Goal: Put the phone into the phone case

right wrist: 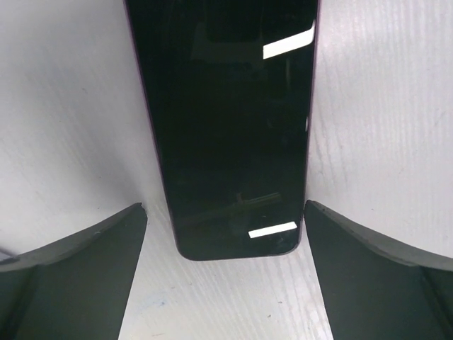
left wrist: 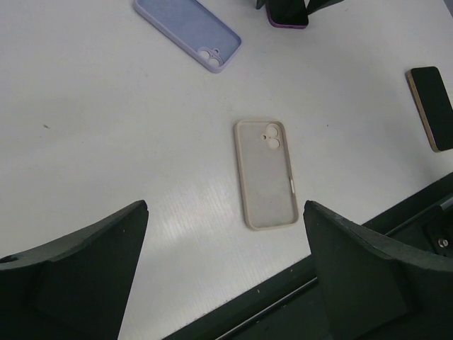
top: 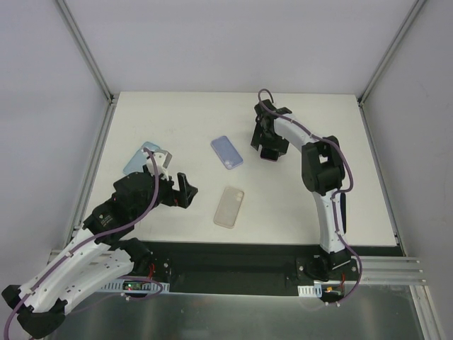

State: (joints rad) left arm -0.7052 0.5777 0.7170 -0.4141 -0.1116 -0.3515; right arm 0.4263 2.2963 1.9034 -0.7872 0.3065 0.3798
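Note:
A dark-screened phone [right wrist: 233, 120] with a purple edge lies flat on the white table. My right gripper [right wrist: 225, 207] is open, with one finger on each side of the phone's near end, not touching it. In the top view that gripper [top: 271, 150] covers most of the phone at the table's far middle. A lavender case [top: 226, 152] lies to its left, camera holes showing [left wrist: 190, 32]. A beige case [top: 230, 207] lies open side up near the front edge [left wrist: 266, 173]. My left gripper [top: 181, 190] is open and empty to the left of the beige case [left wrist: 225, 205].
A light blue phone or case [top: 144, 157] lies at the left, partly under my left arm. A black phone with a gold edge [left wrist: 432, 106] lies at the right in the left wrist view. The table's black front rail [top: 233, 258] runs along the near edge.

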